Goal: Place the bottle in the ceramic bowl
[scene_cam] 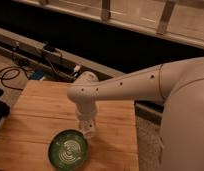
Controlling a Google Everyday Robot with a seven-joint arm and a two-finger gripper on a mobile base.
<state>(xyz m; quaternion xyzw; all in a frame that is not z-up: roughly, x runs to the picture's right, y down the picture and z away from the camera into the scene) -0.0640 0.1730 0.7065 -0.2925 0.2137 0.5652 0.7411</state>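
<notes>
Green-glazed and round, the swirl-lined ceramic bowl (69, 149) sits on the wooden table (40, 107); the gripper (87, 130) hangs at its one o'clock, and I cannot tell its grip.

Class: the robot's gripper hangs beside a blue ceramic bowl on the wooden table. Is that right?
No: the camera view shows the ceramic bowl is dark green, not blue. The gripper does hang beside its upper right rim, over the wooden table.

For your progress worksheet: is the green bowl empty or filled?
Empty: the bowl shows only its pale swirl lines. The gripper hangs by its far right rim.
</notes>
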